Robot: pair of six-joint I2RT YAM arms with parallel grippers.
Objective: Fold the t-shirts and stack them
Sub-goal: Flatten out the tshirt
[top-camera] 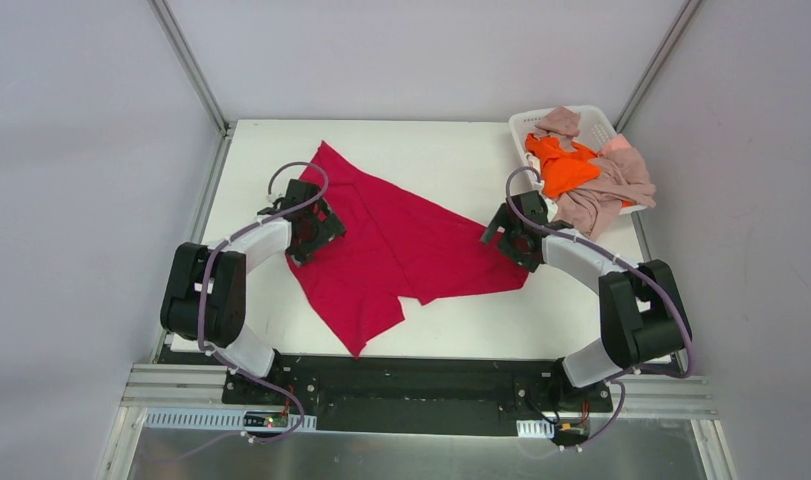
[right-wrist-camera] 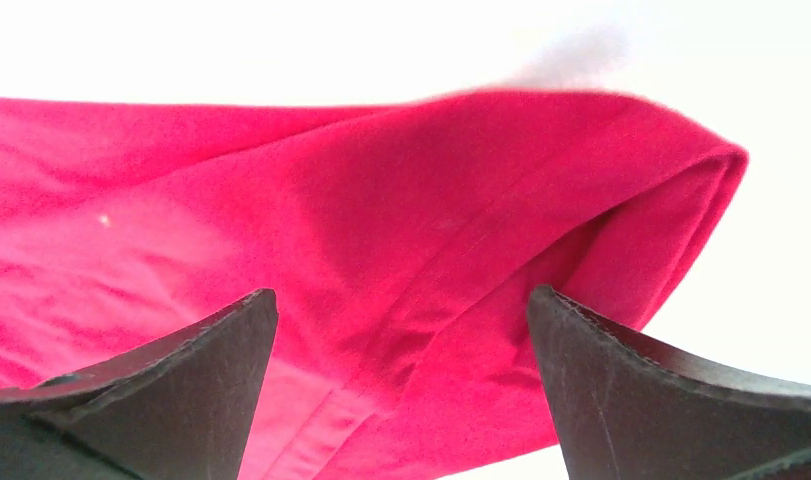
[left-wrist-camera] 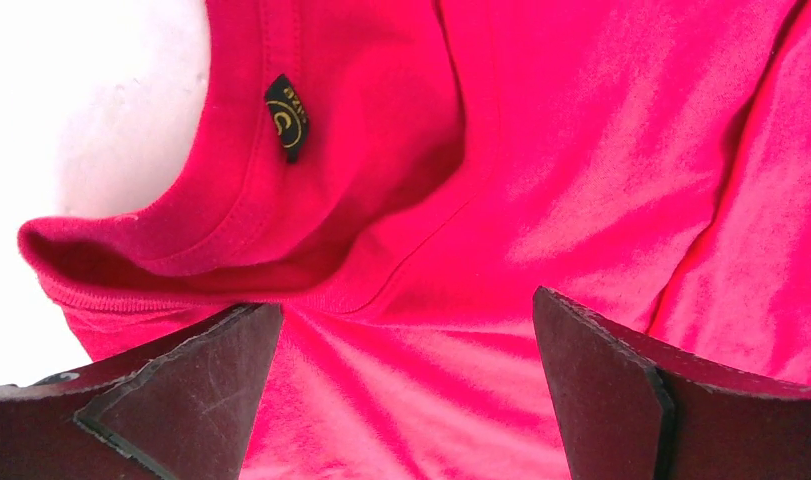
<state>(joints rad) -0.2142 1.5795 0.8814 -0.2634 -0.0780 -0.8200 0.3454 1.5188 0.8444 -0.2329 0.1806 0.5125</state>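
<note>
Crimson-red, the t-shirt [top-camera: 401, 240] is lying spread on the table [top-camera: 451, 150], its long axis running from far left to near right, and we are bracketing both ends. At the left, our left gripper [top-camera: 316, 225] is hanging with fingers spread wide over the collar, gripping nothing. Only its wrist view is showing the neck label [left-wrist-camera: 286, 118]. At the right, our right gripper [top-camera: 511, 232] is gaping just as wide over a doubled-over edge that looks flat from overhead. Far right, the orange shirt [top-camera: 566, 168] and pink-beige shirts [top-camera: 606, 190] are lying heaped in the basket [top-camera: 526, 125].

light: bright, even overhead | shadows: soft | wrist views: white table overexposed | focus: sharp
</note>
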